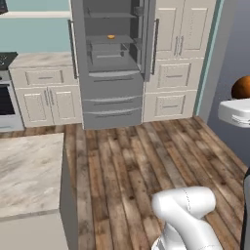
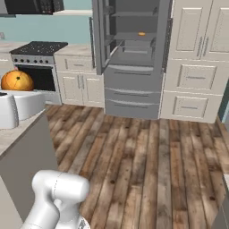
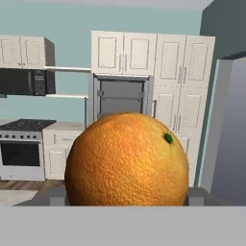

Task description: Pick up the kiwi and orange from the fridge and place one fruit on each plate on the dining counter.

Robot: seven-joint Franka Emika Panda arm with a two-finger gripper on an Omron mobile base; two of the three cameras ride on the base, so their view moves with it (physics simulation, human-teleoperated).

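The orange [image 3: 127,163], round with a small dark-green spot, sits between my gripper's [image 3: 127,197] two grey fingertips [image 3: 57,196], and the gripper is shut on it. The orange [image 1: 242,87] is carried high at the right edge of the left base view. In the right base view the orange [image 2: 17,81] is at the far left. The grey fridge [image 1: 112,73] stands open across the room, and the hand view faces the fridge [image 3: 120,98] from afar. A corner of the beige dining counter [image 1: 29,171] lies at the left. The kiwi and the plates are out of view.
A flat pale orange disc [image 1: 111,36] lies on a fridge shelf. White cabinets [image 1: 176,63] flank the fridge. A stove [image 2: 38,67] stands at the left wall. Wooden floor [image 2: 147,156] stretches between me and the fridge.
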